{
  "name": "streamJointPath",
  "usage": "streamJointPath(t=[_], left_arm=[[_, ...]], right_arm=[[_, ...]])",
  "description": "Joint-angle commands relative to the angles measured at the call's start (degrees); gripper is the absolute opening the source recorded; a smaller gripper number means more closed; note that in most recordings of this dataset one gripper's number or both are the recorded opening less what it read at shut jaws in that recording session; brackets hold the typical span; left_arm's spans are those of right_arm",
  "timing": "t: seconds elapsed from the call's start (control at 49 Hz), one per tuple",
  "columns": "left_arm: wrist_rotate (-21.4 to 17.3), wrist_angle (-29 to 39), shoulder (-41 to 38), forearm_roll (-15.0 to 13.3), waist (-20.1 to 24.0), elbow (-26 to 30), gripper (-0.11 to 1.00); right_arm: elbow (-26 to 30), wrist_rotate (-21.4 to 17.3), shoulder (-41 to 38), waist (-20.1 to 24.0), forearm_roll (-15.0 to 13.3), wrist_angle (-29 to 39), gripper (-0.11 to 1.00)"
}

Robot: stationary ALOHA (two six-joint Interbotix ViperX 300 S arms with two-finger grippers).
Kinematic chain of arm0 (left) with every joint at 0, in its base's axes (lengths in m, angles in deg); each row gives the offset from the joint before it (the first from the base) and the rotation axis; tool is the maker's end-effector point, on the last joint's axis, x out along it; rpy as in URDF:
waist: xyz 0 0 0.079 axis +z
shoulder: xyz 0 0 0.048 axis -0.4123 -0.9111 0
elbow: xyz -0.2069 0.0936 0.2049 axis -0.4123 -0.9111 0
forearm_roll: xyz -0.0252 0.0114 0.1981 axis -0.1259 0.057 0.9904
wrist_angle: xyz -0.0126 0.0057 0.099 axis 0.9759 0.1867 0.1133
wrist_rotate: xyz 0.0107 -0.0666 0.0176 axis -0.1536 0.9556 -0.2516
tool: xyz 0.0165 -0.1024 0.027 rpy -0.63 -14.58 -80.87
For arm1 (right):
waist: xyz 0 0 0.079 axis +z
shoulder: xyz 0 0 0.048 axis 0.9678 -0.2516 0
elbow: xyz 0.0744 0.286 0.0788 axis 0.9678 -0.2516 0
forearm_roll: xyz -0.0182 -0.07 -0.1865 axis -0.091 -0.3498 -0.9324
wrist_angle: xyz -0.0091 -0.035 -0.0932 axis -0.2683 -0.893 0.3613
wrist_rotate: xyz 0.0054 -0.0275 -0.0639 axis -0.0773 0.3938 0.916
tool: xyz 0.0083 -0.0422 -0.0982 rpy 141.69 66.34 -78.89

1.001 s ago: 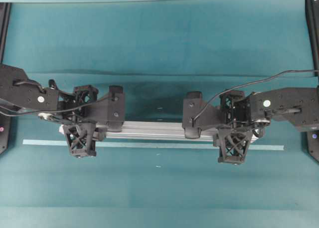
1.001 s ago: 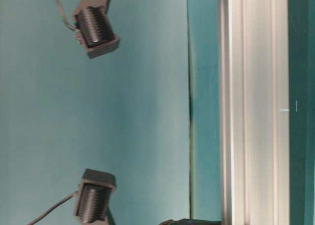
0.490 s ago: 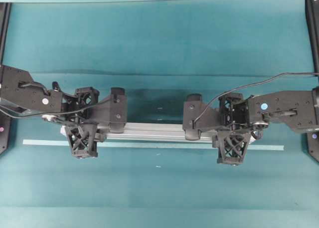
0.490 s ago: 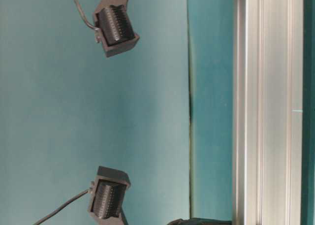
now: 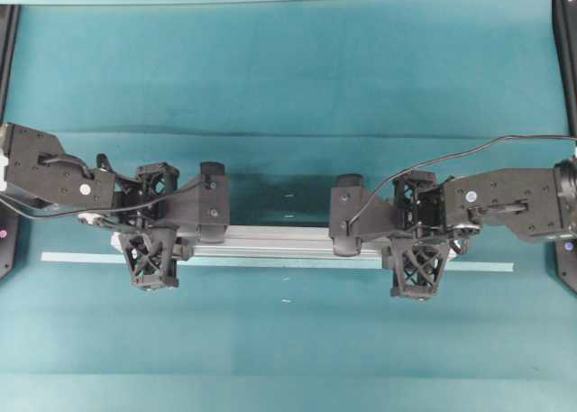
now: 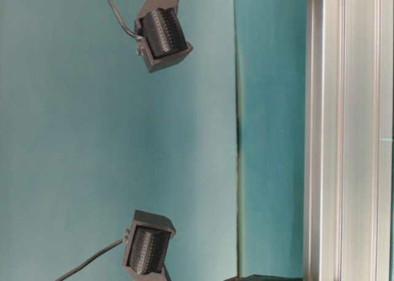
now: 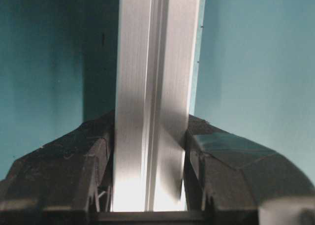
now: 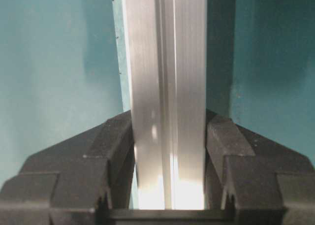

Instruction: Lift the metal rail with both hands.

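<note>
The metal rail (image 5: 279, 240) is a long grooved silver bar lying left to right across the teal table. My left gripper (image 5: 151, 233) is shut on it near its left end, and my right gripper (image 5: 418, 235) is shut on it near its right end. In the left wrist view the rail (image 7: 152, 87) runs up between the black fingers (image 7: 74, 161), which press both its sides. The right wrist view shows the same grip on the rail (image 8: 165, 62). A dark shadow lies offset behind the bar. In the table-level view the rail (image 6: 348, 133) fills the right side.
A thin pale-green tape strip (image 5: 81, 258) lies on the cloth just in front of the rail. Black arm frames (image 5: 565, 33) stand at the far left and right edges. Both wrist camera housings (image 6: 161, 38) show in the table-level view.
Both grippers, still shut on the rail, have lowered it slightly toward the table. In the table-level view the rail and camera housings have slid right.
</note>
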Motion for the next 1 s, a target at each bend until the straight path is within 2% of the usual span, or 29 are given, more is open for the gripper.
streamJointPath(t=[0.0, 0.47, 0.98], left_arm=[[1.2, -0.4, 0.4, -0.2, 0.6, 0.1, 0.31], [1.7, -5.9, 0.2, -0.2, 0.4, -0.2, 0.31], [1.0, -5.9, 0.2, -0.2, 0.4, -0.4, 0.30]], right_arm=[[-0.2, -0.1, -0.4, 0.5, 0.2, 0.2, 0.39], [-1.1, -0.5, -0.4, -0.2, 0.0, -0.4, 0.39], [-1.1, -0.6, -0.4, -0.3, 0.4, -1.5, 0.39]])
